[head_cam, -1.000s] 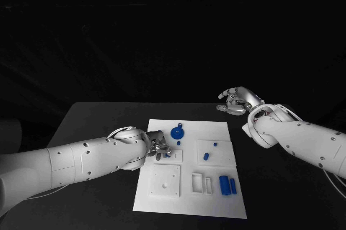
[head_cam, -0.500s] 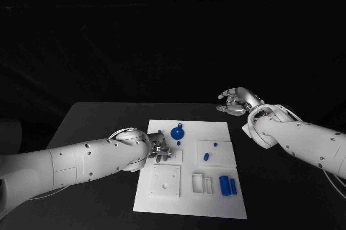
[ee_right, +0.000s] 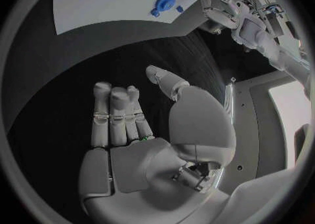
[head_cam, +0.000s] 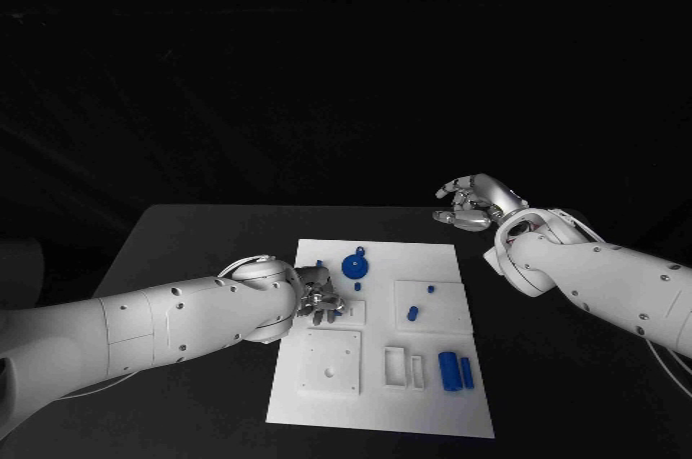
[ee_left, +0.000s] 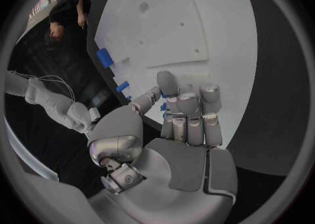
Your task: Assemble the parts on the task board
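The white task board (head_cam: 433, 419) lies in the middle of the table. My left hand (head_cam: 320, 301) hovers low over the board's left middle, by a small square plate (head_cam: 351, 310). Its fingers (ee_left: 189, 113) are curled, and a small blue part (ee_left: 163, 107) shows between them and the thumb, mostly hidden. A round blue disc part (head_cam: 356, 268) sits just beyond that hand. Two short blue pegs (head_cam: 413, 312) stand on a raised plate at the right. My right hand (head_cam: 470, 203) hangs off the board past its far right corner, holding nothing.
Two blue blocks (head_cam: 456, 370) lie near the board's front right, beside narrow white slots (head_cam: 395, 365). A larger white square plate (head_cam: 332, 361) sits front left. Black table (head_cam: 188, 249) surrounds the board on all sides.
My left hand's fingers have drawn in slightly over the small blue part, which shows less than before. The right hand has not moved.
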Controlling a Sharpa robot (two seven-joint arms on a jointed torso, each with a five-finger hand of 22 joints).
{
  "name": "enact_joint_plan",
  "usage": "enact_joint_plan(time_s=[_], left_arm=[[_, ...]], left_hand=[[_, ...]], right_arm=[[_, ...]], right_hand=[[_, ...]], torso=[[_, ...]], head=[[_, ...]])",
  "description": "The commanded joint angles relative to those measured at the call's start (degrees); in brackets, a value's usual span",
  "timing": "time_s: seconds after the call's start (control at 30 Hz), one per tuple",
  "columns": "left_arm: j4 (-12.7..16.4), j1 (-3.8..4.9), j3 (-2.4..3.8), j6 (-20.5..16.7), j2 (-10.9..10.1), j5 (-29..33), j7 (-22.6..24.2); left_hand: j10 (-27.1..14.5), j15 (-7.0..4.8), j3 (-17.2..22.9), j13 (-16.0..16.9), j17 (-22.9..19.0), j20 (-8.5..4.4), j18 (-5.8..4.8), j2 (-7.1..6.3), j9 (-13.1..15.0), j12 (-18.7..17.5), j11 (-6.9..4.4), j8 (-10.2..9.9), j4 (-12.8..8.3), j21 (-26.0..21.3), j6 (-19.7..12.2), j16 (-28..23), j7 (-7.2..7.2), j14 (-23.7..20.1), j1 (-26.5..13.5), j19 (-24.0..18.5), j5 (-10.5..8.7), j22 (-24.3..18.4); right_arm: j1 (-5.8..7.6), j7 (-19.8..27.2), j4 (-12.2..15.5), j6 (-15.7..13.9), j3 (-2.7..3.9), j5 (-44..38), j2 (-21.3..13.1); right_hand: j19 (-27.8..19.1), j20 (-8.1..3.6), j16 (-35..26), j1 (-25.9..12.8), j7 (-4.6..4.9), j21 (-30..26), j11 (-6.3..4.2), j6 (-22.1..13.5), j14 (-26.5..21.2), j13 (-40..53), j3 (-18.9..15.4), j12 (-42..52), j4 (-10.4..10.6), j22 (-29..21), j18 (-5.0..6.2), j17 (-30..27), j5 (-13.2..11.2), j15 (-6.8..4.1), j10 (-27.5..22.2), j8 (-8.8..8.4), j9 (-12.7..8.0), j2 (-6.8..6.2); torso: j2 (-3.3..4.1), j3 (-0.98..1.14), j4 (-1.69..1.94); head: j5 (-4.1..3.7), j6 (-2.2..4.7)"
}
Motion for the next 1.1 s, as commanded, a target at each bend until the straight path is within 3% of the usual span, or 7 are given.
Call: enact_joint_plan(time_s=[0.03,0.3,0.43,0.57,0.7,1.0,1.1], left_arm=[[0.0,-0.12,-0.03,0.5,0.3,0.4,0.4],[0.1,-0.12,0.02,-1.4,-0.4,0.2,0.0],[0.4,-0.12,0.15,-1.4,-0.8,0.3,0.0],[0.7,-0.11,0.43,-1.2,-1.3,0.6,0.0],[1.1,-0.09,0.92,-1.1,-1.7,0.7,0.0],[1.5,0.04,5.33,1.2,-3.2,4.3,-0.2],[0.9,1.00,6.03,1.4,-3.6,5.3,-0.5]], left_hand=[[-0.8,-0.73,-0.5,0.0,-0.2,-5.91,0.11,-1.62,0.2,0.3,-0.31,-0.3,1.0,0.3,4.6,0.4,-1.84,-0.3,-0.5,-0.2,-1.31,0.9],[-1.4,-0.71,-2.0,-0.3,-0.6,-5.96,0.30,-9.59,0.6,-0.1,-0.17,-0.7,4.6,0.1,3.7,0.1,-1.63,-0.9,-3.3,-0.4,-1.52,0.6],[-1.7,-0.55,-7.7,-0.6,-0.7,-5.93,0.40,-9.78,1.3,-0.4,-0.02,-0.8,3.0,0.3,3.0,0.3,-1.49,-1.4,-4.8,-1.2,-1.47,0.9],[-1.7,-0.66,-8.0,-0.8,-0.9,-6.03,0.66,-13.25,1.5,-0.5,-0.07,-1.1,4.3,0.0,2.8,0.2,-1.51,-1.6,-5.4,-1.3,-1.45,0.7],[-1.8,-0.64,-9.1,-0.9,-0.9,-5.99,0.71,-13.43,1.6,-0.6,-0.04,-1.2,4.1,0.0,2.5,0.3,-1.46,-1.7,-5.5,-1.4,-1.44,0.7],[-2.6,-0.34,-10.3,-1.3,-1.3,-5.82,0.77,-12.29,1.7,-1.1,0.37,-2.4,2.6,-0.3,0.8,-0.1,-0.95,-2.5,-3.7,-2.1,-1.43,0.6],[-2.2,0.51,-10.9,-1.2,-1.4,-5.70,0.69,-11.24,0.3,-0.7,1.42,-5.5,1.4,-0.5,-3.9,-0.1,0.34,-2.7,-2.4,-2.4,-1.39,0.5]], right_arm=[[0.00,0.3,-0.1,0.6,0.03,-0.5,0.1],[-0.02,0.3,-0.1,0.7,0.03,-0.5,0.0],[-0.04,0.4,-0.1,0.9,0.03,-0.5,0.0],[-0.08,0.4,-0.2,1.0,0.03,-0.5,0.0],[-0.11,0.4,-0.3,0.9,0.03,-0.5,0.0],[-0.18,0.5,-0.4,0.9,0.03,-0.4,-0.2],[-0.19,0.4,-0.5,1.0,0.03,-0.4,-0.2]], right_hand=[[0.4,-0.09,0.3,-0.1,0.35,-0.2,0.02,0.0,-0.2,-0.1,0.3,0.4,-0.2,1.1,1.72,-0.1,0.3,-0.11,-0.6,0.25,-0.1,0.47],[0.3,-0.07,0.3,-0.2,0.36,-0.2,0.04,0.0,-0.2,-0.1,0.2,0.4,-0.2,1.1,1.72,-0.1,0.3,-0.10,-0.6,0.23,-0.1,0.41],[0.3,-0.06,0.3,-0.3,0.37,-0.2,0.05,0.0,-0.2,-0.1,0.1,0.4,-0.1,1.1,1.72,-0.1,0.4,-0.09,-0.6,0.21,-0.1,0.36],[0.3,-0.05,0.3,-0.4,0.39,-0.2,0.06,-0.1,-0.2,-0.2,0.1,0.5,-0.1,1.1,1.72,-0.1,0.4,-0.08,-0.6,0.19,-0.1,0.33],[0.3,-0.04,0.3,-0.4,0.39,-0.2,0.06,-0.1,-0.2,-0.2,0.0,0.5,-0.1,1.1,1.72,-0.1,0.4,-0.07,-0.6,0.18,-0.1,0.33],[0.4,-0.04,0.3,-0.5,0.40,-0.2,0.07,-0.1,-0.2,-0.2,0.0,0.5,-0.1,1.1,1.72,-0.1,0.4,-0.06,-0.6,0.16,-0.1,0.37],[0.4,-0.04,0.3,-0.5,0.40,-0.2,0.08,-0.1,-0.2,-0.2,0.0,0.5,-0.1,1.1,1.72,-0.1,0.5,-0.06,-0.6,0.16,-0.1,0.38]], torso=[[0.01,-0.02,0.04],[-0.02,-0.08,0.00],[0.03,-0.11,-0.05],[0.03,-0.07,-0.14],[0.03,-0.11,-0.12],[0.01,-0.06,-0.08],[0.00,-0.01,0.03]], head=[[-0.03,0.00],[-0.06,0.09],[-0.16,0.21],[-0.18,0.22],[-0.40,0.19],[-0.68,0.39],[-0.70,0.53]])
